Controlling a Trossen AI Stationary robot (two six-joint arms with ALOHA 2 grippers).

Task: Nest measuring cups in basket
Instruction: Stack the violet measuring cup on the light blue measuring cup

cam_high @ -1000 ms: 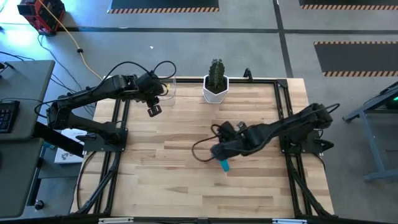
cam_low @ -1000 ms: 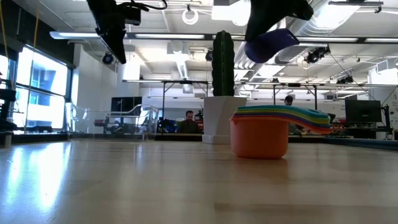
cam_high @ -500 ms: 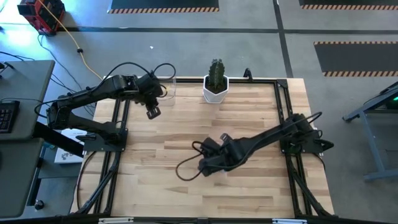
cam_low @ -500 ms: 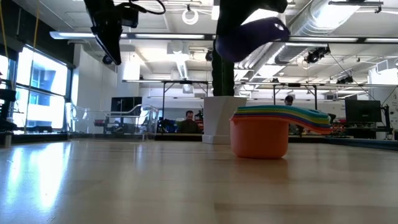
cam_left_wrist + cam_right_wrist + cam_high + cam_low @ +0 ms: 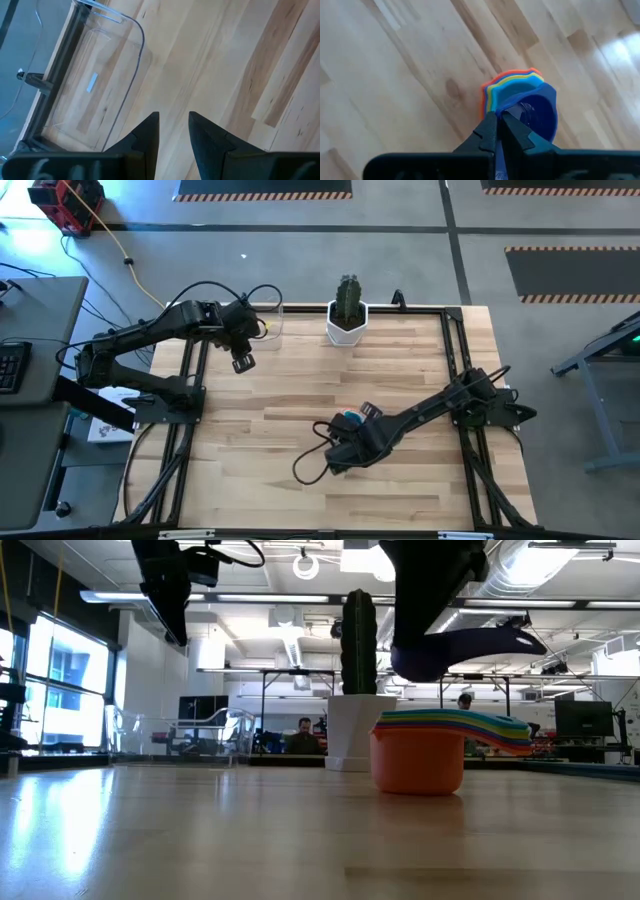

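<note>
My right gripper (image 5: 498,131) is shut on a dark blue measuring cup (image 5: 536,111) and holds it just above a stack of nested cups (image 5: 418,752). The stack stands upright on the table, orange outermost, with purple-blue, yellow, green and light blue rims (image 5: 512,81) showing. Seen from the low view, the dark blue cup (image 5: 455,648) hovers over the stack's rim. My left gripper (image 5: 243,363) is open (image 5: 173,125) and held high near the table's far left corner. It is beside the clear basket (image 5: 95,85), which rests on its base. A red cup does not show. My right gripper pinches the dark blue cup between its two fingers at the edge of the bowl (image 5: 516,111), coming from above and slanting down. The fingers hide the exact spot. The cup is lifted clear, its mouth roughly level, a little above the stack.
A white pot with a cactus (image 5: 347,318) stands at the table's far edge, behind the stack in the low view (image 5: 355,725). The basket (image 5: 268,322) sits at the far left corner. Bare wood lies to the left of and in front of the stack.
My right gripper has carried the dark blue cup toward the table's near edge and left, then down. In the low view the cup went from high near the picture's top to just over the stack. The stack has stayed put.
</note>
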